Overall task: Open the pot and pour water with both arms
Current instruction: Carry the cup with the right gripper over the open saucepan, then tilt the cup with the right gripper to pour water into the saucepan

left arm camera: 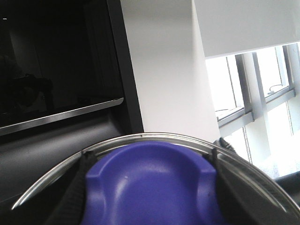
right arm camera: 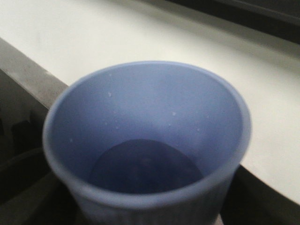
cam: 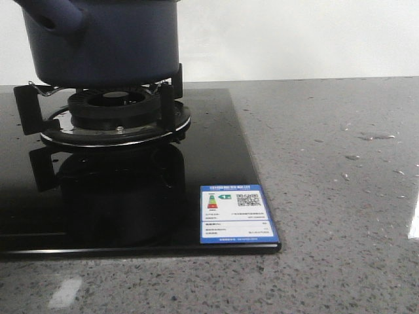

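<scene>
The dark navy pot (cam: 105, 39) stands on the gas burner (cam: 114, 114) at the far left of the front view, its stubby handle (cam: 55, 16) pointing left and its top cut off by the frame. Neither gripper shows there. In the left wrist view my left gripper (left arm camera: 150, 192) is shut on the blue knob (left arm camera: 150, 183) of a metal-rimmed lid (left arm camera: 154, 137), with a black finger (left arm camera: 70, 197) on each side. In the right wrist view my right gripper (right arm camera: 150, 213) holds a light blue ribbed cup (right arm camera: 140, 117). Tiny drops of water (right arm camera: 174, 113) dot its inner wall.
A black glass hob (cam: 131, 216) with a blue energy label (cam: 237, 214) lies on the grey speckled counter (cam: 340, 183). Black pot supports (cam: 167, 104) ring the burner. Small wet spots (cam: 376, 137) lie on the counter at right. A white wall stands behind.
</scene>
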